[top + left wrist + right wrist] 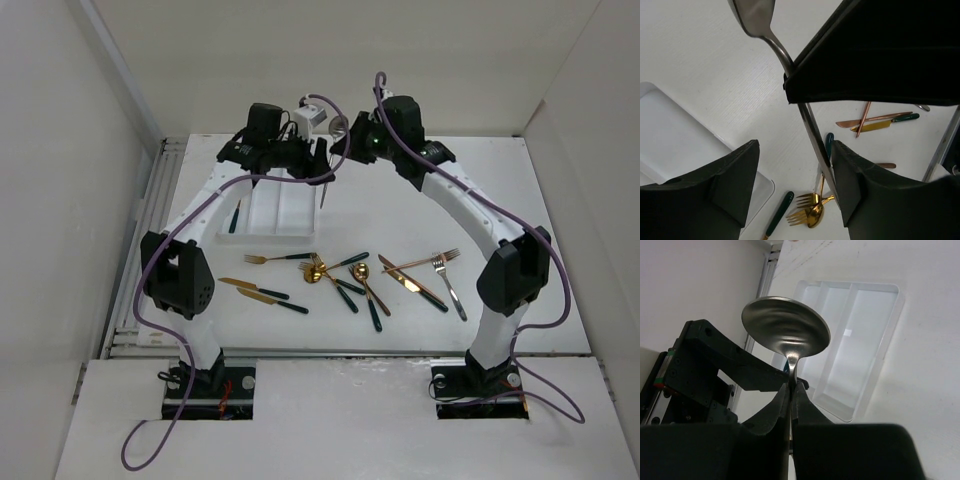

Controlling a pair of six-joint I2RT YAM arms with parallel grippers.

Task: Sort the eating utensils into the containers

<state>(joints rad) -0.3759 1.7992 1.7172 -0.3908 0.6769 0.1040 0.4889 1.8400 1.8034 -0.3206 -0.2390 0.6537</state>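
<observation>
White arm links [465,205] w/ black joints [182,278], purple cables [569,290], black bases [478,383].

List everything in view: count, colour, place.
tray: one, white, three compartments, far left of the table
silver spoon: one, held bowl-up in the air near the tray
gold utensils: about nine, mostly dark green handles, scattered on the table nearer than the tray
copper utensils: at least two, right part of the scatter
silver fork: one, rightmost in the scatter
dark-handled utensil: one, at the tray's left edge; inside or beside, cannot tell
table: one, white
arms: two, white and black, purple cables
left claw: open, spoon handle between its fingers
right claw: shut on the silver spoon's neck
</observation>
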